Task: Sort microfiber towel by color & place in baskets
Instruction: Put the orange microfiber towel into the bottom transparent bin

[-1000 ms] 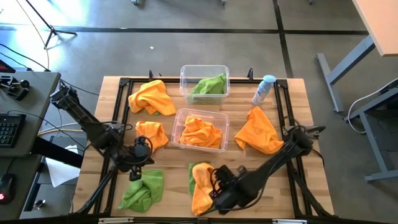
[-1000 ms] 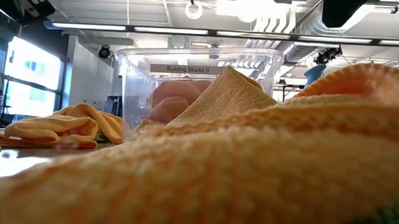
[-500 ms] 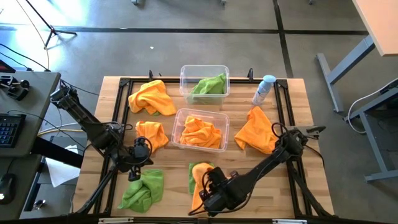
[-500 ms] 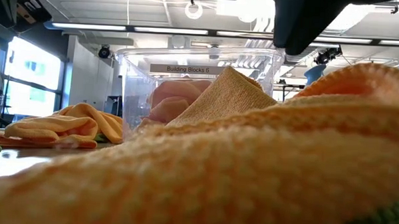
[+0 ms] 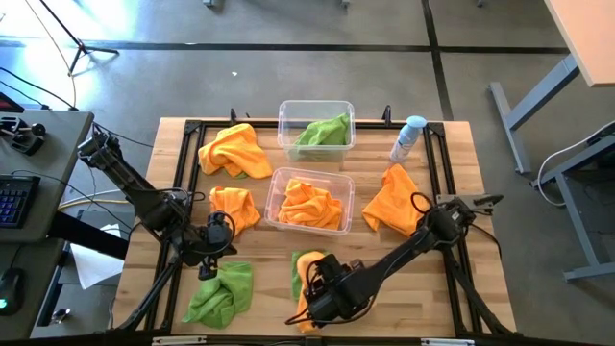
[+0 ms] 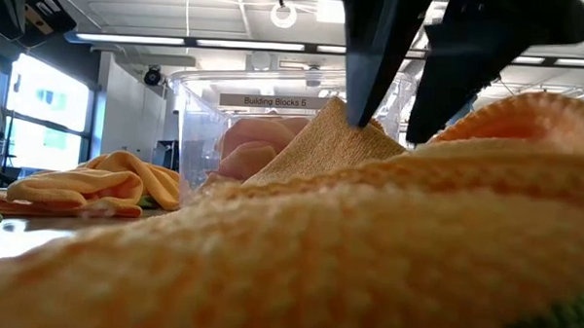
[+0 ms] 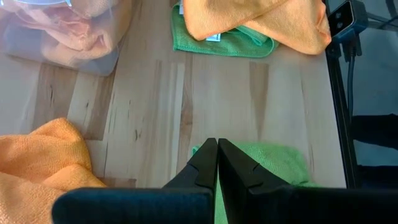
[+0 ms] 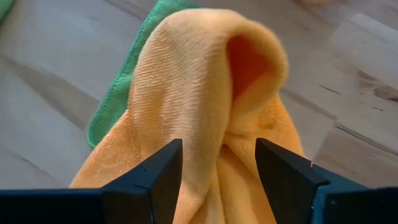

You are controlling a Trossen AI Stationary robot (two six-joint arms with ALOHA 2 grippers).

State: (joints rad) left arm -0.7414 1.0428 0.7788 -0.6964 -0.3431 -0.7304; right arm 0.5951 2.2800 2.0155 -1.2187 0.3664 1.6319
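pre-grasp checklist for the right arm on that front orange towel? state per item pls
1. Right pincer open: ok, fingers stand apart.
2. Fold of the orange towel lies between its fingers: ok in the right wrist view; not yet closed on it.
3. Green towel underneath stays clear of the grasp: cannot tell, it lies directly under the orange one.
4. Orange basket has room: ok, orange towels inside but not overflowing.
5. Left pincer out of the way: ok, shut, over its own green towel at the table's front left.
6. Spray bottle off the path to the basket: ok, at the back right.
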